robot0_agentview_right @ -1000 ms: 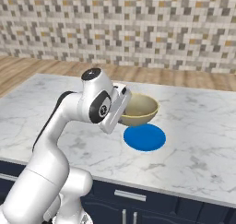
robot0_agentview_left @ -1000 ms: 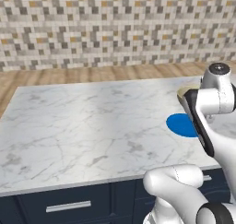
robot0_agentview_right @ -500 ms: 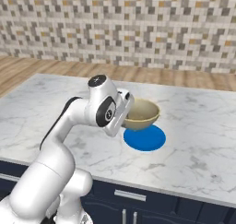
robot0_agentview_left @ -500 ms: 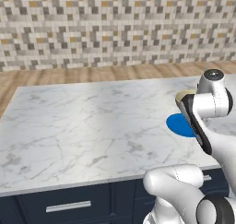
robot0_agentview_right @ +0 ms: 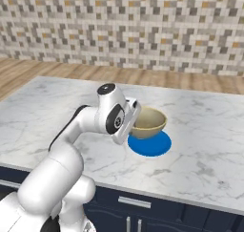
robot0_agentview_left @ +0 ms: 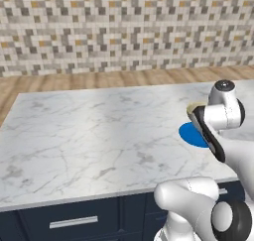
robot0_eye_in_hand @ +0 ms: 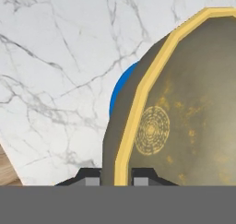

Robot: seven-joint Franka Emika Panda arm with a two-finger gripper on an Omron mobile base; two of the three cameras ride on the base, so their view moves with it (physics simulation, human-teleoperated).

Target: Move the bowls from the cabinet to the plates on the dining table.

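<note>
dining table (robot0_agentview_left: 89, 136): white marble | wall (robot0_agentview_left: 124, 27): mosaic tile | floor (robot0_agentview_right: 28, 71): wood

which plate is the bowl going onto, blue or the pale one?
The blue plate. The bowl, pinched at its rim by the hand, hangs right above it on the marble table.

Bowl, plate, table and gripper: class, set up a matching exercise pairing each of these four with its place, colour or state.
Column 1:
1. bowl
2. blue plate
3. dining table
4. gripper

Column 2:
A. white marble with grey veins
B. shut on a rim
C. held just above the plate
D. lying flat on the marble

Pairs: 1-C, 2-D, 3-A, 4-B
</note>
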